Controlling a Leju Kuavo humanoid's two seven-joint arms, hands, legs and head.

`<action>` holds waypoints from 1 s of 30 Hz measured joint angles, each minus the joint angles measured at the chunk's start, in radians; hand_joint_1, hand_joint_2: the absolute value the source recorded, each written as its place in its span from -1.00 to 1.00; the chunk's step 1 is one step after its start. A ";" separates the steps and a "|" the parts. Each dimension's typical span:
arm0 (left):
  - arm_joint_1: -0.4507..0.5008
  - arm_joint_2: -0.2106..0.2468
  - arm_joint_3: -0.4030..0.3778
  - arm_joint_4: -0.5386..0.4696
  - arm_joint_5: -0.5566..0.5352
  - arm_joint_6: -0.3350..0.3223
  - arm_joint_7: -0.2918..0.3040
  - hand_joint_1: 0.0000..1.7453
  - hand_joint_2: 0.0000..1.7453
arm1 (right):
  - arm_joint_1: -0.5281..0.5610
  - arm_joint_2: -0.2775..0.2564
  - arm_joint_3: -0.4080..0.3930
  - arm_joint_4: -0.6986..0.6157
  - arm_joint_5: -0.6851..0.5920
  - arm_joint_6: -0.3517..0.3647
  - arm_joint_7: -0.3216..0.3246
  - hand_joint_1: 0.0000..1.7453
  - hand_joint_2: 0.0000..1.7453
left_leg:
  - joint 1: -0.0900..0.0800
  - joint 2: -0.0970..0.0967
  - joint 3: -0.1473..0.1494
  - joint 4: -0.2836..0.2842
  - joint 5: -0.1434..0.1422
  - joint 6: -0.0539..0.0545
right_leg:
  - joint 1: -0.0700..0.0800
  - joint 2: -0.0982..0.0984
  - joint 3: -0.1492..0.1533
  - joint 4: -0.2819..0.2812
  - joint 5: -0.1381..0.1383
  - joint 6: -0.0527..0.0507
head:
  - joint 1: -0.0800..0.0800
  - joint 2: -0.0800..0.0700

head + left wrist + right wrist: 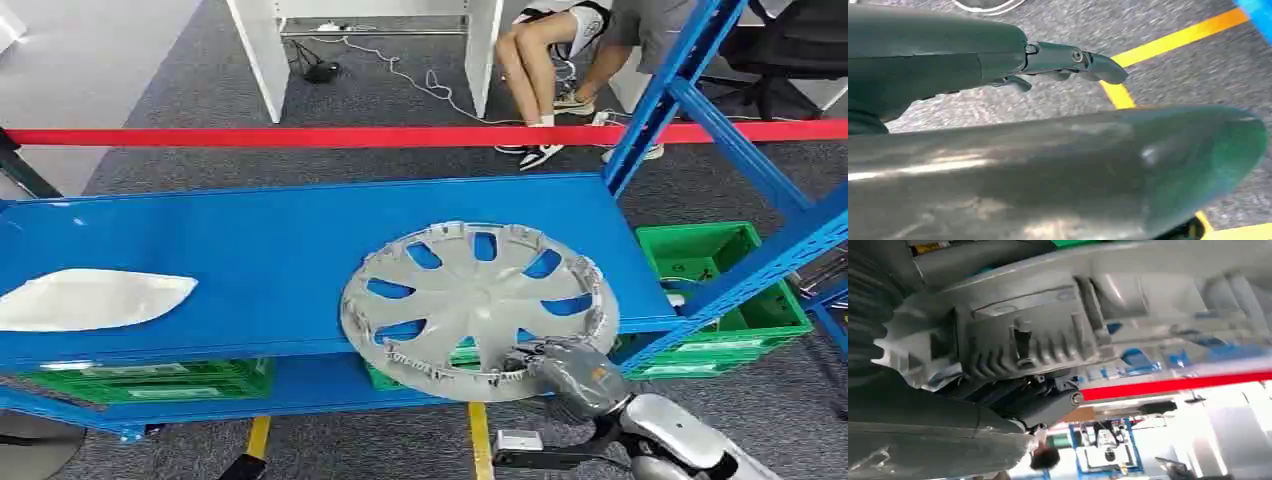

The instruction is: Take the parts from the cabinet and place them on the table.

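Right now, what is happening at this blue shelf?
The robot's right hand grips the near rim of a silver wheel cover, which lies partly over the front edge of the blue shelf. A white part lies further left on the shelf. The left hand holds nothing, above the floor. A person sits behind.

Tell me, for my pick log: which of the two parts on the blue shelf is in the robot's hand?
The silver wheel cover, gripped at its near rim by the right hand. The white part lies untouched.
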 joint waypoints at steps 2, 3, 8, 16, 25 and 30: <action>0.000 0.000 0.000 0.000 -0.003 0.020 -0.021 -1.00 -1.00 | 0.023 0.017 -0.021 -0.019 -0.078 0.000 -0.035 1.00 1.00 | 0.000 0.000 0.000 0.000 0.000 0.000 | 0.000 0.000 0.000 0.000 0.000 -0.001 | -0.001 0.000; 0.000 0.000 0.000 0.000 -0.005 0.032 -0.030 -1.00 -1.00 | 0.035 0.026 -0.032 -0.029 -0.115 0.000 -0.051 1.00 1.00 | 0.000 0.000 0.000 0.000 0.000 0.000 | 0.000 0.000 0.000 0.000 -0.001 -0.001 | 0.000 0.000; -0.002 -0.003 0.000 0.000 -0.006 0.090 -0.065 -1.00 -1.00 | 0.081 0.076 -0.099 -0.084 -0.280 0.032 -0.128 1.00 1.00 | 0.000 0.000 0.000 0.000 -0.001 -0.001 | 0.000 0.001 0.000 0.000 -0.001 -0.001 | 0.000 0.000; -0.005 -0.008 0.000 0.000 0.003 0.110 -0.152 -1.00 -1.00 | 0.134 0.150 -0.186 -0.168 -0.661 0.232 -0.209 1.00 1.00 | 0.000 0.000 0.000 0.000 -0.001 -0.001 | 0.000 0.001 0.000 0.000 -0.001 -0.002 | 0.000 0.000; -0.009 -0.014 -0.002 0.000 -0.019 0.105 -0.160 -1.00 1.00 | 0.145 0.252 -0.293 -0.191 -1.091 0.596 -0.177 1.00 1.00 | 0.000 0.000 0.000 0.000 -0.001 -0.001 | 0.000 0.001 0.000 0.000 -0.002 -0.002 | 0.000 0.000; -0.010 -0.015 -0.002 0.000 -0.017 0.106 -0.168 -1.00 1.00 | 0.149 0.281 -0.328 -0.191 -1.121 0.621 -0.162 1.00 1.00 | 0.000 0.000 0.000 0.000 -0.001 -0.001 | 0.000 0.000 0.000 0.000 -0.002 -0.002 | 0.000 0.000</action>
